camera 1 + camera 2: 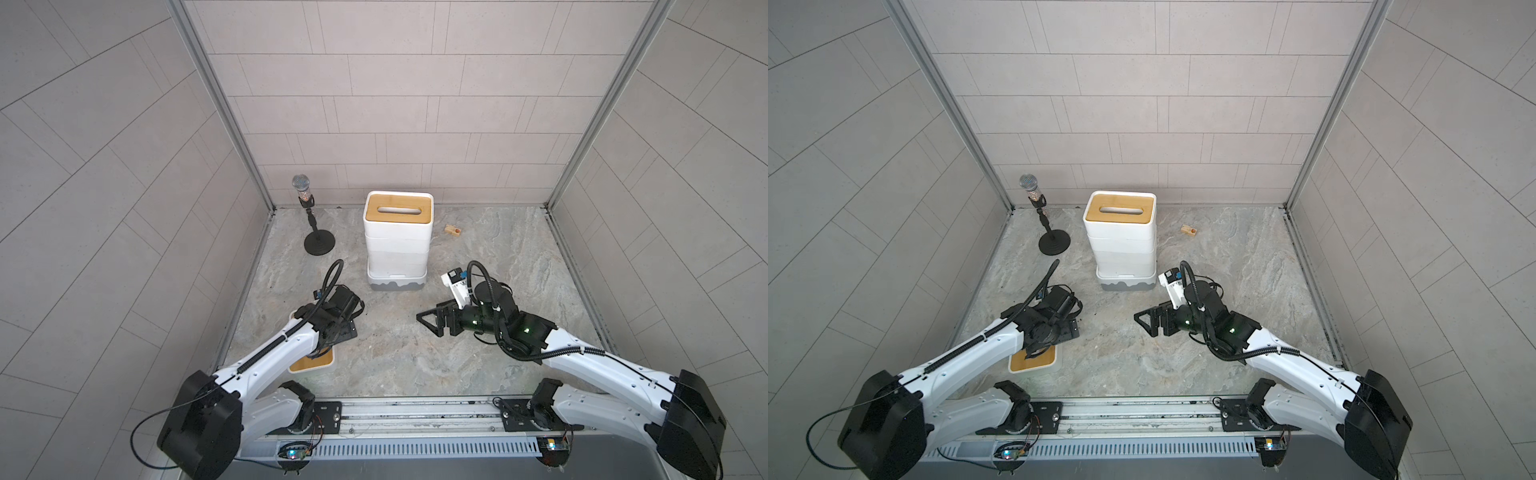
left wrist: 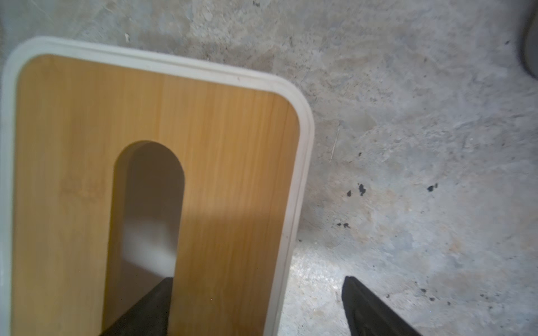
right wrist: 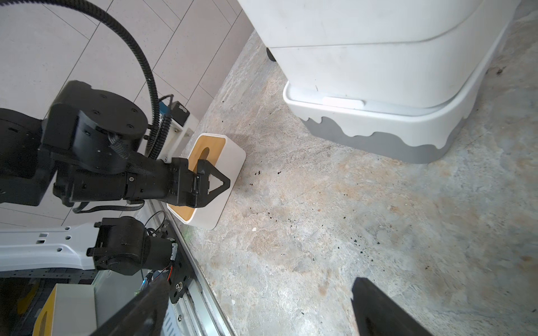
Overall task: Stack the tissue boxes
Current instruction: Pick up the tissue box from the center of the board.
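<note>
The left gripper (image 2: 259, 279) hangs open over the loose box (image 2: 233, 163), the one tissue box not on the pile. It lies flat on the table (image 1: 415, 365) at the near left. One finger is over the near end of the lid's slot (image 2: 148, 203) and the other is just outside the long white wall. The strip of bamboo lid and that wall lie between them, and neither finger clearly touches.

The box looks like a stiff, light plastic shell with smooth sides that could slip. Pinching the wall through the slot seems the surest hold, though the lid may lift off if it only sits in place. Through the slot only a pale floor shows, so the box seems empty.

The right gripper (image 3: 262, 281) is spread wide over bare table and holds nothing. Ahead of its fingers stands the stack (image 1: 397, 249), several boxes seated on one another, though I cannot count them. The bottom box (image 3: 378, 136) has a grey wavy base, and the top box (image 1: 398, 210) has a bamboo lid. Its slot looks pale inside.

A tall light pile like this would likely tip if bumped.
</note>
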You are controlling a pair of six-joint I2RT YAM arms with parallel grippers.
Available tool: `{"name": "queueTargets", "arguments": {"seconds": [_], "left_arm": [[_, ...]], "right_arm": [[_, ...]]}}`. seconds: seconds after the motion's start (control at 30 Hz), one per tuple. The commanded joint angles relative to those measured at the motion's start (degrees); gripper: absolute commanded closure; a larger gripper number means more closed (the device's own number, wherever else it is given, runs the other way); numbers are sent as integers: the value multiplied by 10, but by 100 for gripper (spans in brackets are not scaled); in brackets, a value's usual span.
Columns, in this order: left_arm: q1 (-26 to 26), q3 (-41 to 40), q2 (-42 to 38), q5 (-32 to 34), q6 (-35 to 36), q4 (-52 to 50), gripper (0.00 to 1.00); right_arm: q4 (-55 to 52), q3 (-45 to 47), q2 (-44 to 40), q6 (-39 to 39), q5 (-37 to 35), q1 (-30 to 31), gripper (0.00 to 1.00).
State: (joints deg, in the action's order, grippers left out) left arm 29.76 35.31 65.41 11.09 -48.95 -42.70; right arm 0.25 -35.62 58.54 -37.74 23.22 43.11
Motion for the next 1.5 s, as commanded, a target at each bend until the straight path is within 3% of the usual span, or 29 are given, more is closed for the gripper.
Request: {"name": "queueTargets", "arguments": {"seconds": [0.0, 0.57, 0.83, 1.3, 1.47], "left_arm": [[3, -5, 3, -28, -11, 26, 12], [2, -29, -8, -47, -11, 57, 49], [2, -17, -23, -41, -2, 43, 61], [4, 139, -167, 1, 50, -115, 70], [4, 225, -198, -12, 112, -136, 74]], "right_arm": [[12, -2, 3, -4, -11, 2, 0], [21, -22, 46, -4, -4, 1, 0], [17, -29, 52, -14, -4, -2, 1], [-25, -52, 9, -86, 30, -48, 0], [-69, -85, -11, -96, 34, -52, 0]]}}
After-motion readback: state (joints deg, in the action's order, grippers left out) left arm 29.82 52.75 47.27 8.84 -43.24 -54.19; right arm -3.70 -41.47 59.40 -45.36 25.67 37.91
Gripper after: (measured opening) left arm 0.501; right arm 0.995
